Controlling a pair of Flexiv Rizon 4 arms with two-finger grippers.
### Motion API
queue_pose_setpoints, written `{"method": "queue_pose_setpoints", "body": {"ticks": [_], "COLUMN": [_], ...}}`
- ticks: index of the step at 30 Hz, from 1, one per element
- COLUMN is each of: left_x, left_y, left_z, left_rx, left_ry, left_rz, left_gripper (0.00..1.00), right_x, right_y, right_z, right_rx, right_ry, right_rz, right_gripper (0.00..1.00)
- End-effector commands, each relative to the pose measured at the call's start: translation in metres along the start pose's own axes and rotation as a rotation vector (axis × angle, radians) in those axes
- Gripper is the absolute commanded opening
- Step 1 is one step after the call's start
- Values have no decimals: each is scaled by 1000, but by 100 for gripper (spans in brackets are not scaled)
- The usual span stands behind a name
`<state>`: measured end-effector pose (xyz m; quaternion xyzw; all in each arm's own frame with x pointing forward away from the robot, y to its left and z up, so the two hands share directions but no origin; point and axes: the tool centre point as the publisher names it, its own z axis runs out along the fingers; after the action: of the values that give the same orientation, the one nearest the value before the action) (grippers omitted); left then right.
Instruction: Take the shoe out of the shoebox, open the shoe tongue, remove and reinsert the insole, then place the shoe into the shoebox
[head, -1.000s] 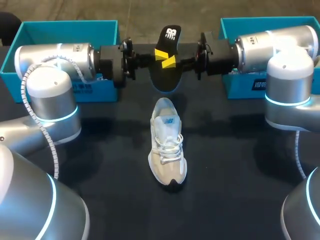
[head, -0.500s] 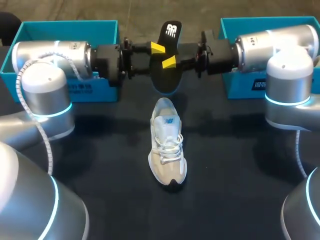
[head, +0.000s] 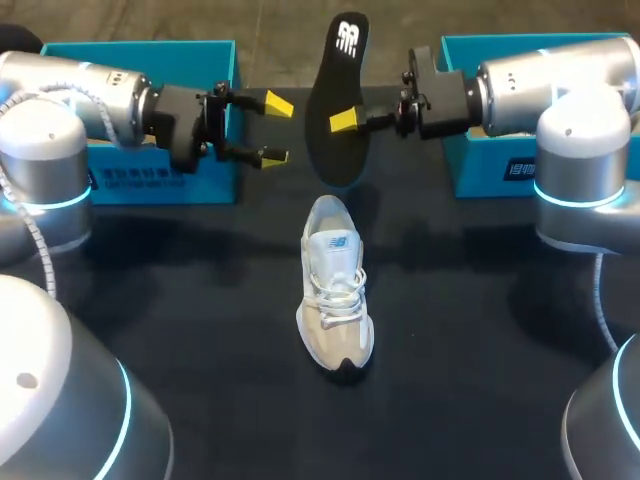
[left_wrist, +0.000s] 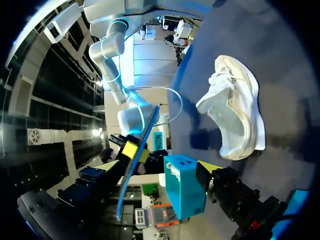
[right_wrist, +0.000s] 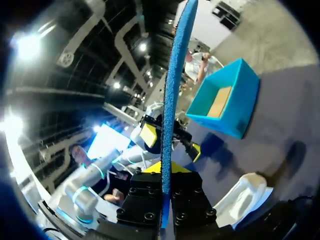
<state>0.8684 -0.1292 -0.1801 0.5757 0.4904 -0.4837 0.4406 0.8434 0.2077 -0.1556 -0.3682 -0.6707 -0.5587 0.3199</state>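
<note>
Plainly the insole (head: 340, 100) is the delicate piece. It looks thin, light and bendy, a dark foam sheet held nearly level above the worktop (head: 200, 300). The right claw (head: 342, 122) is clenched on it near mid-length, one finger on each face. Held that way, its free ends will likely flop or twist, so a grip nearer the heel half should steer the toe end better when it is fed in.

The left claw (head: 276, 130) is released, its fingers spread wide. It sits at 9 o'clock of the insole and apart from it.

The shoe (head: 335, 290) lies at 6 o'clock of the insole, flat on its sole, with its heel towards 12 and its toe towards 6. Its upper looks soft and its laces are slack, while the sole seems firmer. I judge it light enough to skid when pushed, so the heel collar is the sensible place to brace it.

The worktop is dark, matte and flat. The left shoebox (head: 140, 55) stands at 10 o'clock of the shoe and the right shoebox (head: 470, 170) at 2 o'clock. Both are well apart from the shoe.
</note>
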Motion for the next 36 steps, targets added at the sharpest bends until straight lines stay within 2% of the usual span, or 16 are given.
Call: {"method": "queue_pose_setpoints", "body": {"ticks": [1,3,5,26,27,29,30,34,36], "left_x": [4,7,14,14,13,12,13,16,16], "left_y": [-7,-9,-11,-11,-12,-15,-18,-28,-32], "left_z": [-9,-11,-10,-10,-9,-10,-10,-11,-11], "left_rx": [17,46,80,80,47,20,19,16,-12], "left_ry": [22,56,136,136,113,124,129,159,167], "left_rz": [-10,-20,-66,-66,-141,-240,-297,-512,-616], "left_gripper": [100,100,100,100,100,100,100,100,100], "right_x": [3,5,5,5,1,-4,-7,-18,-22], "right_y": [8,8,8,8,7,6,6,5,5], "right_z": [0,0,0,0,1,1,1,-1,-1], "right_rx": [15,-3,-3,-3,-11,-32,-35,-39,-37], "right_ry": [-9,-15,-15,-15,-23,-37,-25,-47,-44], "right_rz": [-56,-89,-89,-89,-149,-176,-244,-363,-426], "right_gripper": [0,0,0,0,0,0,0,0,0]}}
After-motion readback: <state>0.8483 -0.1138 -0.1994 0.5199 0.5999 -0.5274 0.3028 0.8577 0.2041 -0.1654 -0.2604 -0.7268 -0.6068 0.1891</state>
